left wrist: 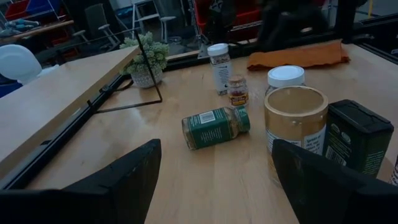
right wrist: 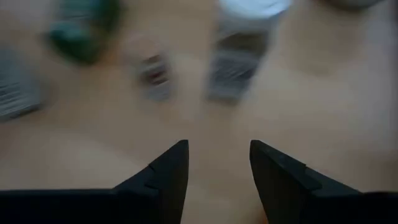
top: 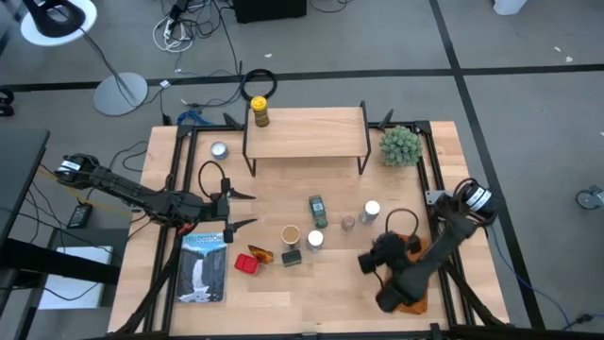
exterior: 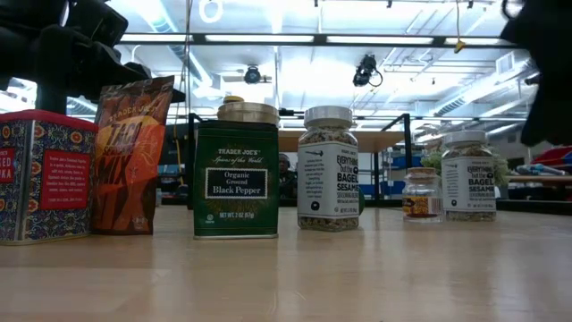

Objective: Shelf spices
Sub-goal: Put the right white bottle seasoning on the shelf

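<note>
Spice shelving | one yellow-lidded jar stands on the shelf; the others wait on the desk | left gripper jaws wide, empty (facing the cluster) | right gripper jaws part-open, empty.

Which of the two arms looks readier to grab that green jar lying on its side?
Probably the left gripper: open, it faces the tipped green jar directly. The right gripper sits farther off, nearer the white-lidded jar.

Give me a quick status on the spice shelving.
Left gripper open, empty. Right gripper open, empty. One yellow-lidded jar on shelf; green-lidded jar lies toppled. Nothing blocking.
</note>
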Robot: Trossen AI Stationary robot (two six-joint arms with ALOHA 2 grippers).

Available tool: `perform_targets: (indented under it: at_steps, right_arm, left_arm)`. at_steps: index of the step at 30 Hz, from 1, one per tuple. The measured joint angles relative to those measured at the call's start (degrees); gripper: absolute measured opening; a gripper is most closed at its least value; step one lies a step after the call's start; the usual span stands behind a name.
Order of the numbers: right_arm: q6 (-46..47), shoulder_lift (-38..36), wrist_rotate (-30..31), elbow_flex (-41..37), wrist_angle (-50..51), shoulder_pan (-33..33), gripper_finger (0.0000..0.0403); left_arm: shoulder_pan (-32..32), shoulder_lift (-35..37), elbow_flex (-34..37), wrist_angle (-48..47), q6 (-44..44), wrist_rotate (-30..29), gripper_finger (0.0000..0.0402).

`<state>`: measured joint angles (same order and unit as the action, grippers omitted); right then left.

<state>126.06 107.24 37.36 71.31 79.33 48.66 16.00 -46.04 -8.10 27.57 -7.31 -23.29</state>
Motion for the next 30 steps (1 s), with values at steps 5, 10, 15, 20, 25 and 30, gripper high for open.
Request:
perform_targets:
  at_steps: [5,10,15,20,25,30]
  right_arm:
    - [-1.63,0.35,4.95,0.6,-8.32,4.32,0.017]
    - [-1.27,0.9,5.98,-0.48,-8.65,5.52,0.017]
    - [-6.12,1.39,10.44,-1.67,-12.42,4.19,0.017]
    - [-7.07,1.46,10.9,-3.5,-14.77,3.74,0.017]
    - [-5.0,1.46,9.78,-5.93,-18.18,3.72,0.0183]
    - [-4.62,1.49,9.02,-8.86,-22.37,3.74,0.02]
  left_arm:
    - [0.01,0.0,0.01,0.06,0.0,0.0,0.0312]
    - [-0.02,0.02,0.01,1.61,0.04,0.0,0.0312]
    - [0.0,0.02,0.01,1.64,0.07,0.0,0.0312]
    - [-0.02,0.02,0.01,1.34,0.07,0.0,0.0312]
    - [-0.02,0.02,0.01,1.27,0.04,0.0,0.0312]
    - [-0.02,0.0,0.01,1.24,0.02,0.0,0.0312]
